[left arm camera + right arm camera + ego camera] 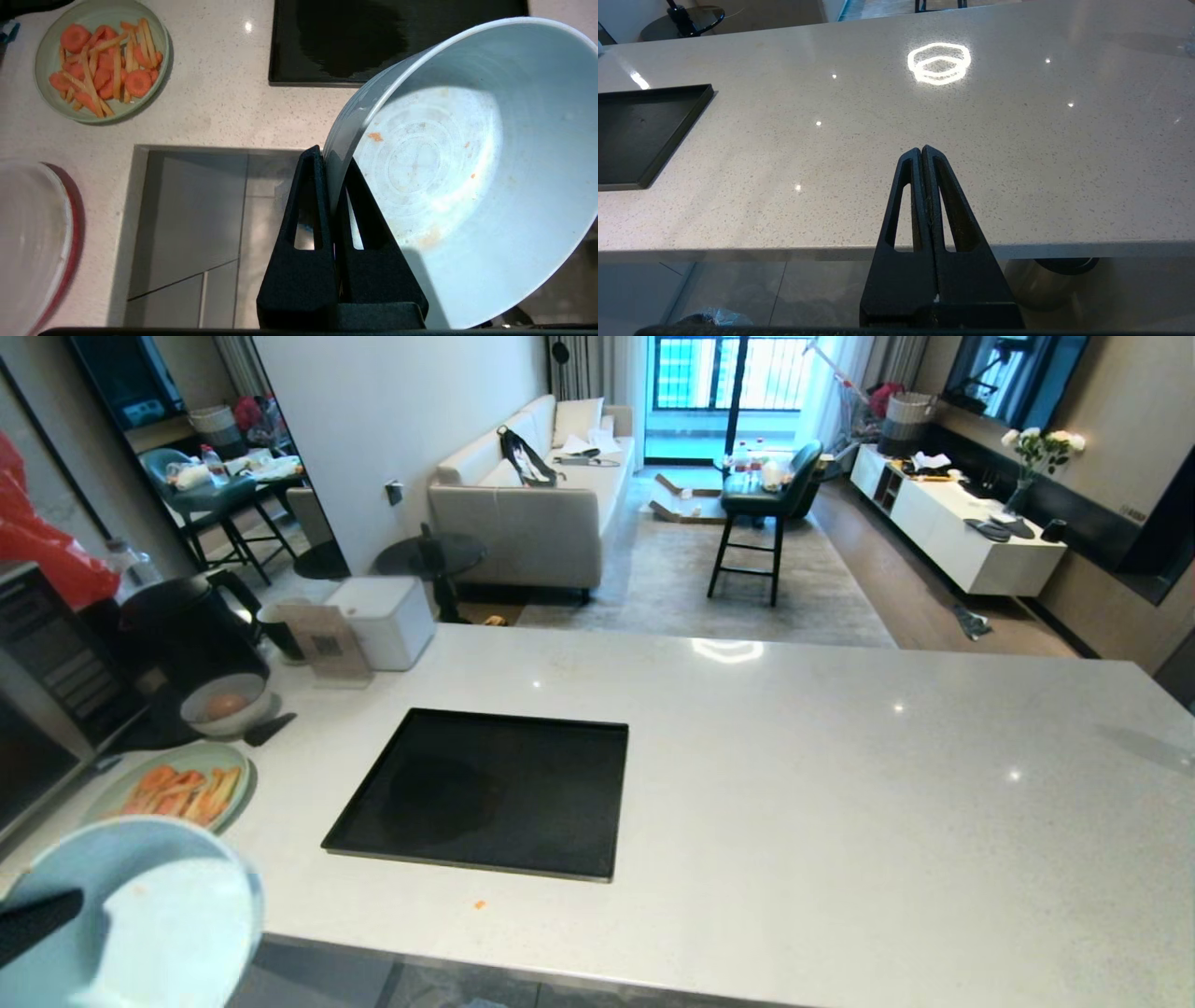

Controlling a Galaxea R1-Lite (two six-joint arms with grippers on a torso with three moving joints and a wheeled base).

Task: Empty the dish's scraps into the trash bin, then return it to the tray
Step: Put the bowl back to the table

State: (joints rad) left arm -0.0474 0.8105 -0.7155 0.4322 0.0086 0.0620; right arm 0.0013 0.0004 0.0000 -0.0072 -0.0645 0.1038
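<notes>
My left gripper [329, 161] is shut on the rim of the dish [448, 168], a pale blue bowl. The dish hangs tilted off the counter's near-left corner, above the floor [140, 915]. It holds only a few orange smears; the scraps are out of view. The black tray [485, 793] lies bare on the counter, beyond and to the right of the dish. My right gripper [921, 149] is shut and holds nothing, level with the counter's near edge. A shiny round metal body with a black ring [1045, 280], apparently the trash bin, shows below that edge.
A pale green plate of carrot strips [177, 789] sits left of the tray, with a greyish bowl [224, 705], a black kettle [191, 625] and a white box [383, 621] behind it. A tiny orange crumb [479, 903] lies near the tray's front rim.
</notes>
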